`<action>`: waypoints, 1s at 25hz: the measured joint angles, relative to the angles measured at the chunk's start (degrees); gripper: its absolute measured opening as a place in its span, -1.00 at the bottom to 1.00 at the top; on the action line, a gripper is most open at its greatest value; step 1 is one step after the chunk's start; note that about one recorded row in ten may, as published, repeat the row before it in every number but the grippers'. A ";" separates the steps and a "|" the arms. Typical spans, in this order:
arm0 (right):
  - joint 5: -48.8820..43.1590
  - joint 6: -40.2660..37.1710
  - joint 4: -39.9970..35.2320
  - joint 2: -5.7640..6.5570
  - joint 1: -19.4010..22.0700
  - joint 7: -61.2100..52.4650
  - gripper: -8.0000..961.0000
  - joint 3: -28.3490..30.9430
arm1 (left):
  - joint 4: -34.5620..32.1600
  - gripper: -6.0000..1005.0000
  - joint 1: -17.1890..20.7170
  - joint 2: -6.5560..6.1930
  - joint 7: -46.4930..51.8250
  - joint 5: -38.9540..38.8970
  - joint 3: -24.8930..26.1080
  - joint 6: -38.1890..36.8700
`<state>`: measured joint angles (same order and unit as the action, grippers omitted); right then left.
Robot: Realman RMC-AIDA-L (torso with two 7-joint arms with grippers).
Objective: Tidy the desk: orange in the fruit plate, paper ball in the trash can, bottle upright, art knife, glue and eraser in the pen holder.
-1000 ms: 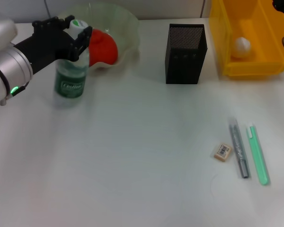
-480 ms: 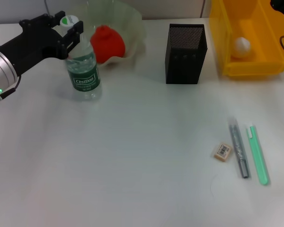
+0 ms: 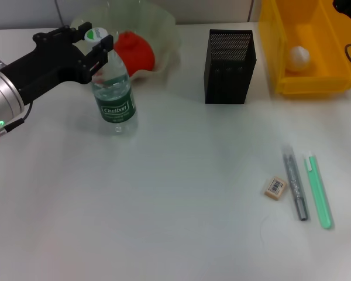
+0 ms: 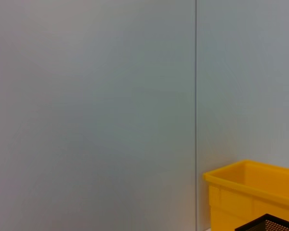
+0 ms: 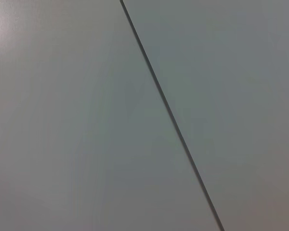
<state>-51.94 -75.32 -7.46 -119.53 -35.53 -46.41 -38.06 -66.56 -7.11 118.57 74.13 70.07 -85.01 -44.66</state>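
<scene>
At desk's left, bottle (image 3: 114, 96) stands upright just in front of plate (image 3: 164, 35) w/ orange (image 3: 134, 54). Left gripper (image 3: 93, 44) jaws clamp its cap. Step: bottle upright, prob. done. Next: let go, lift clear w/o tipping. Right arm partly visible at top right edge.

We count one bottle (image 3: 113, 96), one orange (image 3: 134, 54), one fruit plate (image 3: 161, 30), one pen holder (image 3: 230, 66), one trash can (image 3: 307, 47), one paper ball (image 3: 299, 57), one eraser (image 3: 275, 188) and two pen-shaped tools (image 3: 295, 183) just beside that eraser.
</scene>
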 joint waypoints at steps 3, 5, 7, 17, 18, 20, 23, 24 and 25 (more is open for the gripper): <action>0.00 0.00 0.00 0.00 -0.02 0.00 0.55 0.00 | 0.87 -0.12 -0.03 -0.01 0.03 0.08 0.02 -0.32; 0.00 0.00 0.00 0.00 -0.13 0.00 0.55 0.00 | 1.21 -0.11 -0.11 -0.01 -0.15 0.18 0.02 -0.61; 0.00 0.00 -0.01 0.00 -0.26 0.00 0.55 0.00 | 1.27 -0.11 -0.13 -0.01 -0.28 0.23 0.02 -0.73; -0.10 -0.01 -0.01 0.00 -0.48 0.00 0.55 0.00 | 0.91 -0.10 0.00 -0.18 -1.11 1.21 0.40 -0.58; -0.10 -0.01 -0.01 0.00 -0.48 0.00 0.55 0.00 | 0.90 -0.10 0.00 -0.18 -1.58 1.22 0.57 -0.62; -0.10 -0.01 -0.01 0.00 -0.27 0.00 0.55 0.00 | 0.83 -0.10 0.07 -0.14 -2.66 1.21 0.74 -0.82; -0.14 -0.01 -0.01 0.00 -0.08 -0.20 0.55 0.00 | 0.48 -0.10 0.35 -0.12 -3.67 1.21 0.67 -0.83; -0.14 -0.01 -0.01 0.00 -0.08 -0.20 0.55 0.00 | 0.48 -0.04 0.35 -0.12 -3.67 1.21 0.67 -0.83; -0.24 -0.01 -0.01 0.00 0.00 -0.51 0.55 0.00 | -0.01 0.01 0.61 -0.18 -4.02 1.21 0.63 -1.04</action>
<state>-52.18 -75.33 -7.47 -119.53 -35.53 -46.92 -38.06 -66.58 -6.50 118.39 70.11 71.28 -84.38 -45.69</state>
